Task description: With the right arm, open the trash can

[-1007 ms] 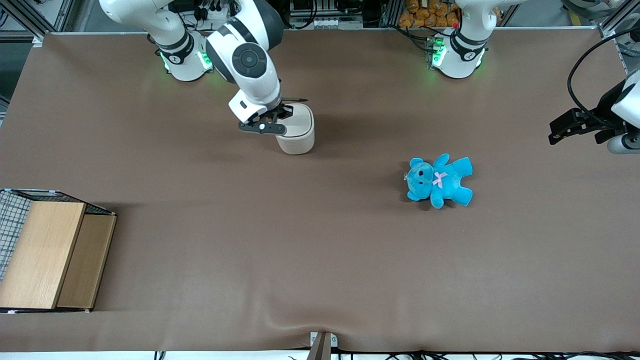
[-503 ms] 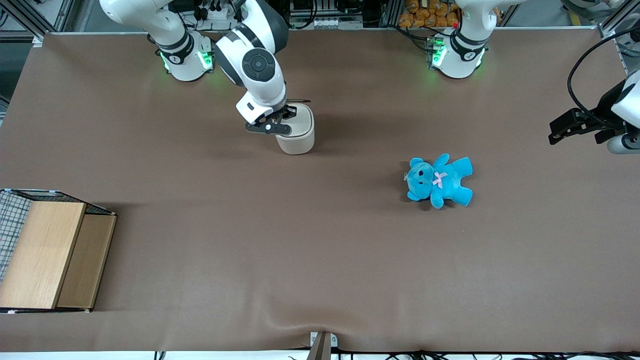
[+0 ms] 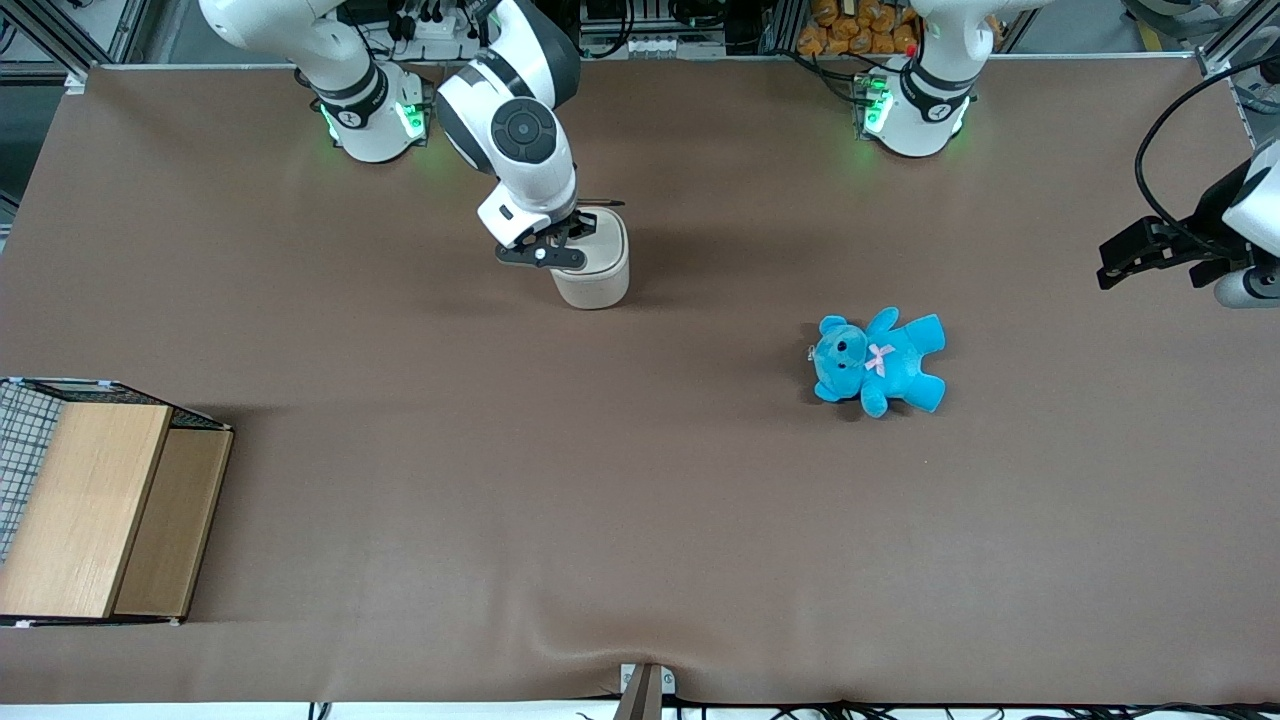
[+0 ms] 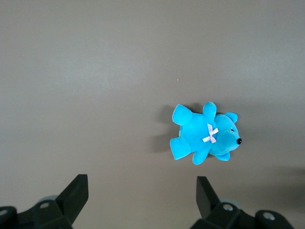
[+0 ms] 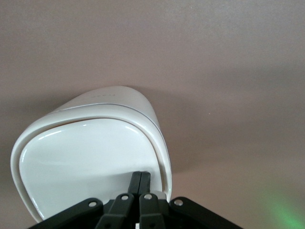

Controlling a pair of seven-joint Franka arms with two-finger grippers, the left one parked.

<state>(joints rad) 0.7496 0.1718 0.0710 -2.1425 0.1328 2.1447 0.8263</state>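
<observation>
**One closed lid, one tool at its edge**

One trash can (image 3: 597,262) stands on the brown worktop (image 3: 640,520), close to the working arm's base and farther from the front camera than everything else on the cloth. Its flat lid (image 5: 90,162) lies fully down; no tan inside shows. The right arm (image 3: 515,130) reaches over it, and the tool (image 5: 139,183) sits at the lid's rim with its two fingers (image 5: 135,182) pressed together, nothing between them, their tips at about 4 o'clock of the lid as the wrist camera shows it.

To do this step well, I judge the joined tips should catch under the lid's lip at that free edge and travel in an arc about the hinge, not straight up, so the light can is not dragged or tipped. Which edge carries the hinge I cannot tell. A slow lift should keep the tips from slipping off the smooth plastic.

Little obstructs. A blue teddy (image 3: 879,362) lies at roughly 4 o'clock from the can, well apart. A wooden box (image 3: 100,505) with wire mesh sits at about 8 o'clock, near the worktop's edge toward the working arm's end, also well clear.
</observation>
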